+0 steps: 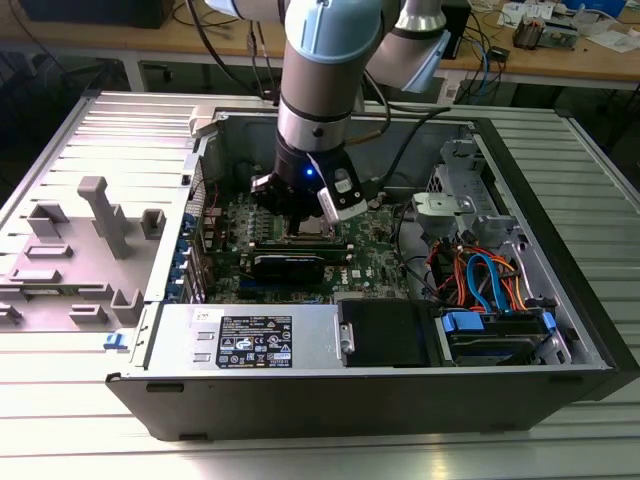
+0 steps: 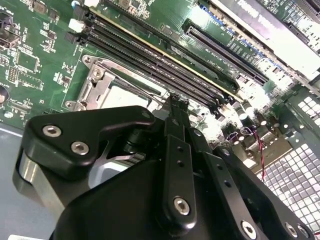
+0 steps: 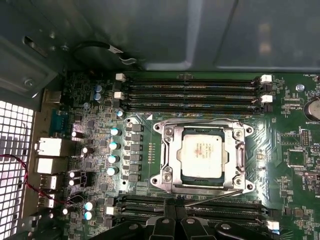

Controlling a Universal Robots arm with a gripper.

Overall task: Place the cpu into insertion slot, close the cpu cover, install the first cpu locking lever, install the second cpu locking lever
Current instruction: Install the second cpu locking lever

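My first wrist view looks straight down on the green motherboard [image 3: 295, 165]. The cpu [image 3: 202, 152] lies flat in the insertion slot [image 3: 186, 176], its pale metal top showing through the cut-out of the cpu cover [image 3: 169, 152], which lies closed over it. A thin locking lever [image 3: 212, 197] runs slanted past the socket's near edge. Black memory slots [image 3: 190, 92] run in long rows beyond the socket. My gripper [image 3: 172, 212] hangs over the nearer memory rows, fingers drawn together.
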